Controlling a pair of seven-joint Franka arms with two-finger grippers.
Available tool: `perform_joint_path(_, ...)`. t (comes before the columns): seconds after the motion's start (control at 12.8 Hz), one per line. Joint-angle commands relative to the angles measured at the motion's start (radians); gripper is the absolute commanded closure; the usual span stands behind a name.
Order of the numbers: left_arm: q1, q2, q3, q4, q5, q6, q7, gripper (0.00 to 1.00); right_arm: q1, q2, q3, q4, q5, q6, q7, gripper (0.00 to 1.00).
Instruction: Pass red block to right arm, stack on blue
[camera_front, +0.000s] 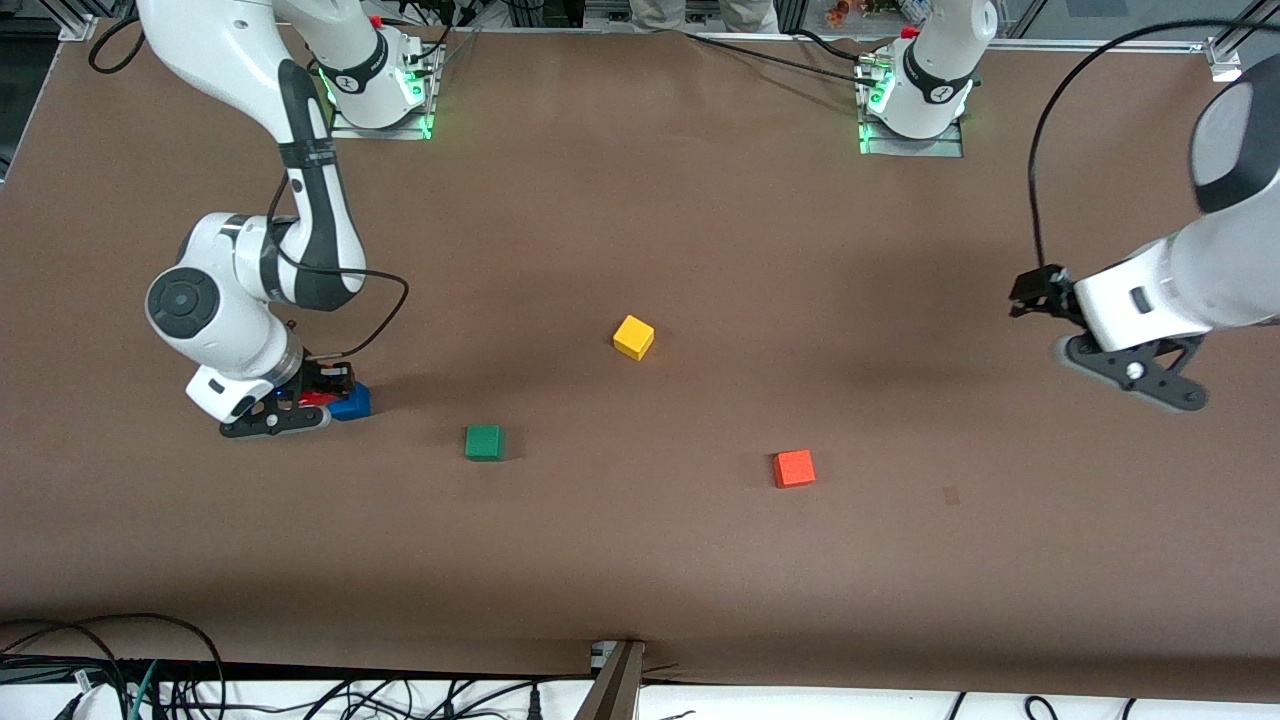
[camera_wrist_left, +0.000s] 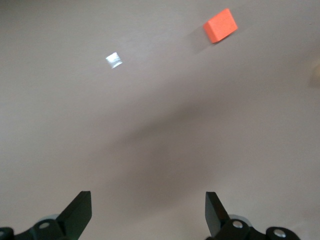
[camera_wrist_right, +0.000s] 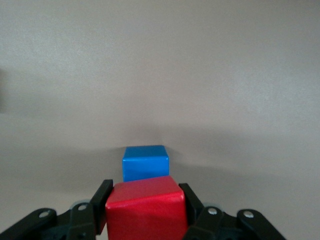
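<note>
**Red block held higher than blue cube at right arm's end of table**

Clamped on the red block (camera_wrist_right: 145, 207), the right gripper (camera_front: 300, 405), down low at the right arm's end of the brown table (camera_front: 640, 560), fingers (camera_wrist_right: 101, 205) pressed to two opposite faces of the cube. Lower down, the blue cube (camera_wrist_right: 145, 162) on the tabletop; whether touching the red one, impossible to tell. Up in the air over the left arm's end of the table, the left gripper (camera_wrist_left: 148, 215), jaws spread wide with nothing between them. Scattered across the middle of the table, well apart from one another: a yellow cube (camera_front: 633, 337), a green cube (camera_front: 484, 442) and an orange-red cube (camera_front: 794, 468), the yellow one farthest from the front camera.
</note>
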Motion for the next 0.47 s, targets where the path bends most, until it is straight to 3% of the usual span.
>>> perform_joint_path(0.0, -0.038, -0.110, 0.081, -0.025, 0.010, -0.005, -0.026, 0.00, 0.067, -0.048, -0.040, -0.124, -0.023, 0.141, 0.018, 0.85)
perform_joint_path(0.23, -0.200, -0.262, 0.318, -0.229, -0.035, 0.184, -0.026, 0.00, 0.069, -0.054, -0.040, -0.176, -0.024, 0.238, 0.016, 0.85)
perform_joint_path(0.39, -0.262, -0.286, 0.394, -0.269, -0.055, 0.203, -0.027, 0.00, 0.069, -0.056, -0.040, -0.186, -0.024, 0.261, 0.018, 0.84)
